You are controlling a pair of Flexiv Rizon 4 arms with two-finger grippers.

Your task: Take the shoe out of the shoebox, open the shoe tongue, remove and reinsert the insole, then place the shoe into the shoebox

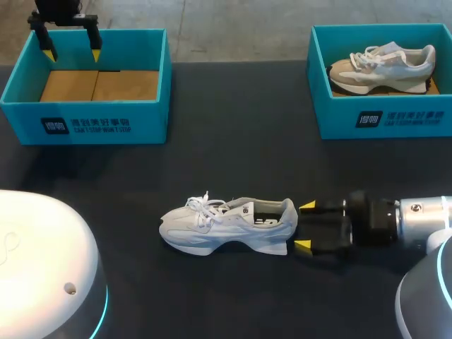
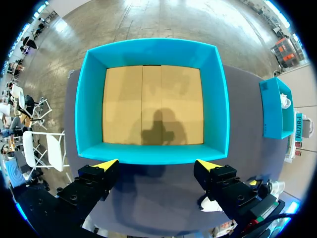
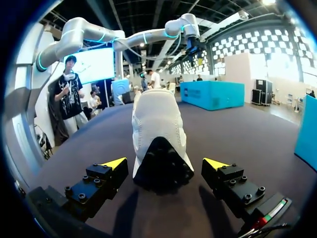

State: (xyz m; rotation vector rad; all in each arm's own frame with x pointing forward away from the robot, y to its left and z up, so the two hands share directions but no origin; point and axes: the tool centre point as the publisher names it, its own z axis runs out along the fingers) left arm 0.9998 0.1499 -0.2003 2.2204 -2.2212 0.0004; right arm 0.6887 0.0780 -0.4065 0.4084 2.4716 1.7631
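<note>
The right gripper (image 1: 305, 226) sits low over the dark table (image 1: 212, 162) just behind the heel of the white sneaker (image 1: 226, 226), its fingers spread wide to either side of that heel and gripping nothing (the shoe stands on its sole, toe pointing away from the gripper). Well beyond the sneaker's toe end, the left gripper (image 1: 71, 51) hangs with fingers also apart over the rim of a teal shoebox (image 1: 85, 120) whose brown cardboard floor shows. Beyond the sneaker's heel end stands a second teal shoebox (image 1: 385, 116) holding a beige sneaker (image 1: 381, 63).

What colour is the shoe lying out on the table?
The shoe is white, laces too; the head view shows it best.
</note>
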